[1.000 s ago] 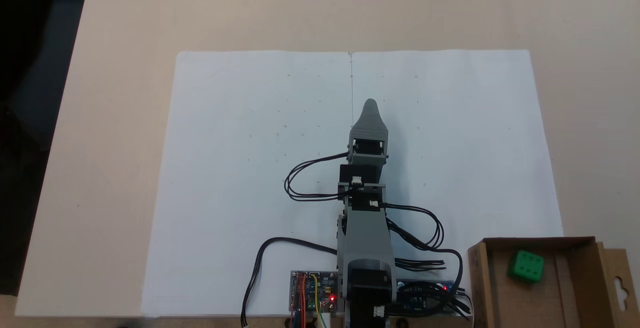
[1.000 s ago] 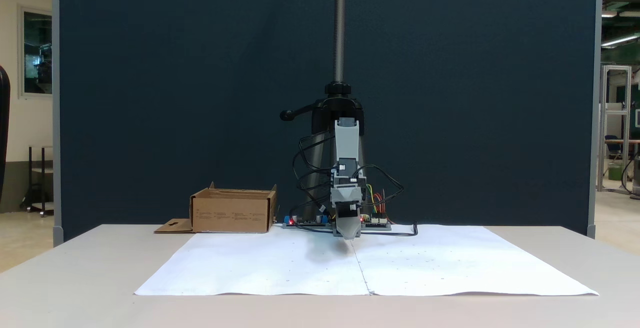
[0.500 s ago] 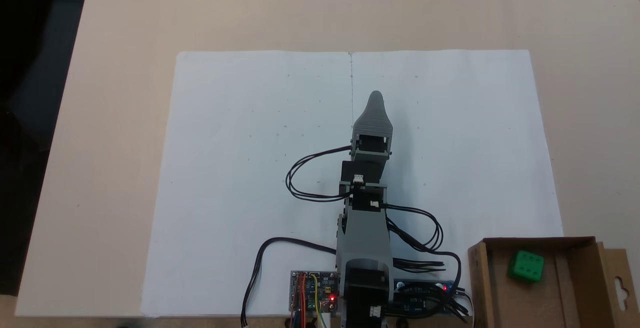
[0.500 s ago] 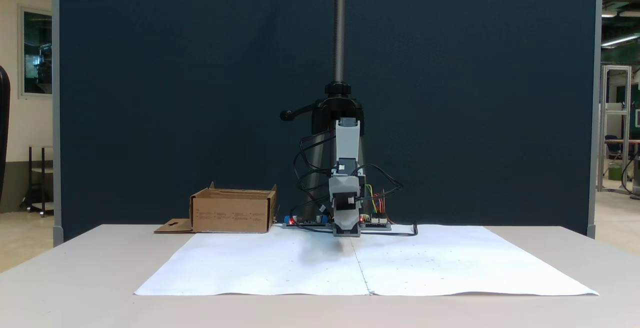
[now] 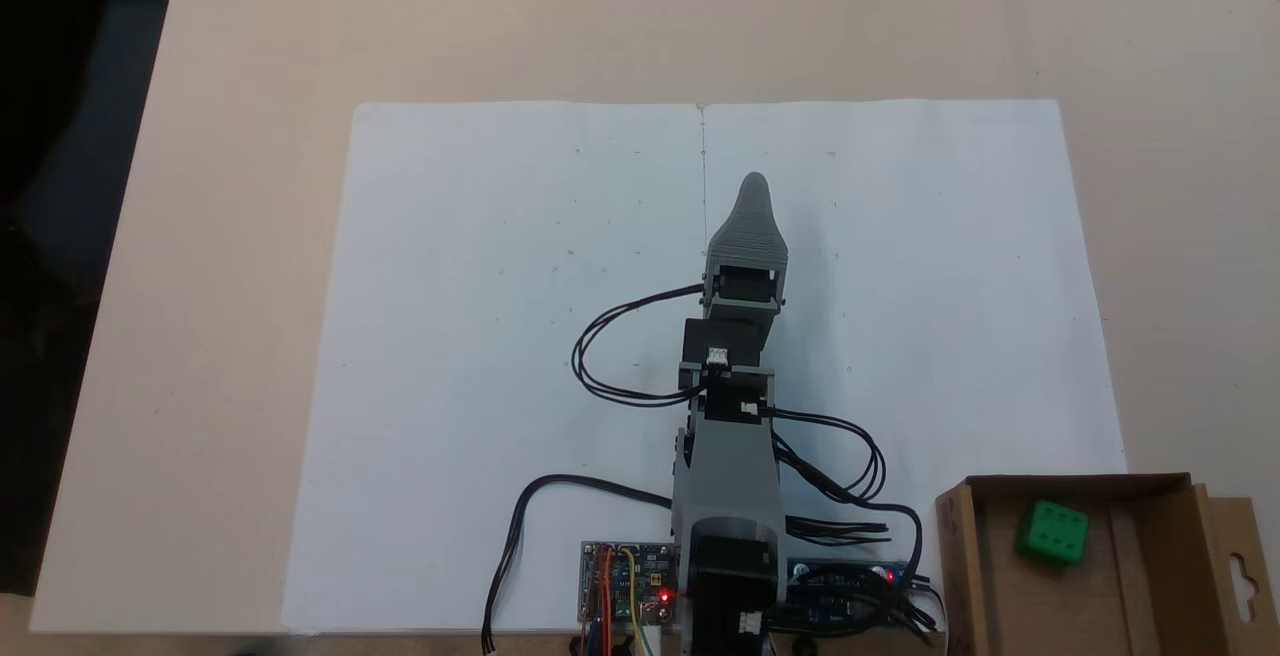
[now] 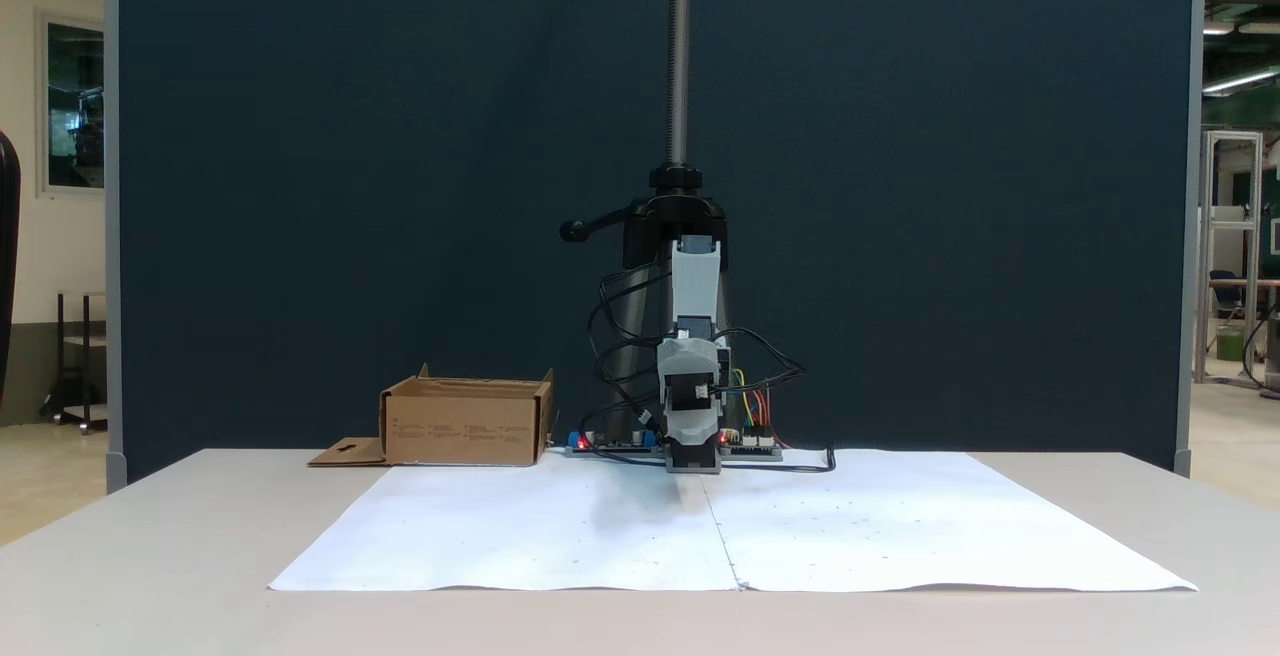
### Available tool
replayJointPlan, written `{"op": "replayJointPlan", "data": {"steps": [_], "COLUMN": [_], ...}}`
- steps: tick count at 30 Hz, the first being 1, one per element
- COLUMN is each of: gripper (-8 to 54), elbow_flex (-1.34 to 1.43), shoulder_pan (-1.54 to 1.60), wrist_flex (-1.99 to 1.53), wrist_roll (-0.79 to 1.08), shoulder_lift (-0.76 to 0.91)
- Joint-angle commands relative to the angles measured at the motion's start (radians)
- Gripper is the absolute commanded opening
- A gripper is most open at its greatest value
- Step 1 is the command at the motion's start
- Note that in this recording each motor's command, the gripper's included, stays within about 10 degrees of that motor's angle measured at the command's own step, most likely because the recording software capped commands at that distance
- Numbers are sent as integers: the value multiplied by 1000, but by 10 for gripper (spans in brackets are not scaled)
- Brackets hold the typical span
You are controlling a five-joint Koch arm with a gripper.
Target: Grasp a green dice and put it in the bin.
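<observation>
The green dice lies inside the bin, a shallow brown cardboard box at the lower right corner of the top-down fixed view. In a fixed view from the front, the bin stands at the left of the arm's base and its walls hide the dice. The grey gripper reaches out over the middle of the white paper, far from the bin. From above only its upper jaw shows. From the front the gripper points toward the camera, a little above the paper. Nothing green shows at its tip.
A large white paper sheet covers the beige table. Circuit boards and black cables sit by the arm's base. The bin's flap with a hang-hole juts out to the right. A camera stand pole rises behind the arm.
The gripper's tip has lifted from pointing slightly downward to nearly level and has reached slightly farther out from the base. The dice and bin have not moved.
</observation>
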State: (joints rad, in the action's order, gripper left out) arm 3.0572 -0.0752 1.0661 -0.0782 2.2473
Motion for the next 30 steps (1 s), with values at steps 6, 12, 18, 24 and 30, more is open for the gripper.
{"op": "replayJointPlan", "data": {"steps": [6, 12, 18, 24, 30], "gripper": [451, 446, 447, 448, 448], "elbow_flex": [74, 74, 74, 74, 74], "shoulder_pan": [2, 8, 21, 46, 46], "wrist_flex": [141, 166, 209, 250, 255], "wrist_roll": [84, 84, 83, 83, 89], "shoulder_lift": [121, 121, 121, 121, 121]}}
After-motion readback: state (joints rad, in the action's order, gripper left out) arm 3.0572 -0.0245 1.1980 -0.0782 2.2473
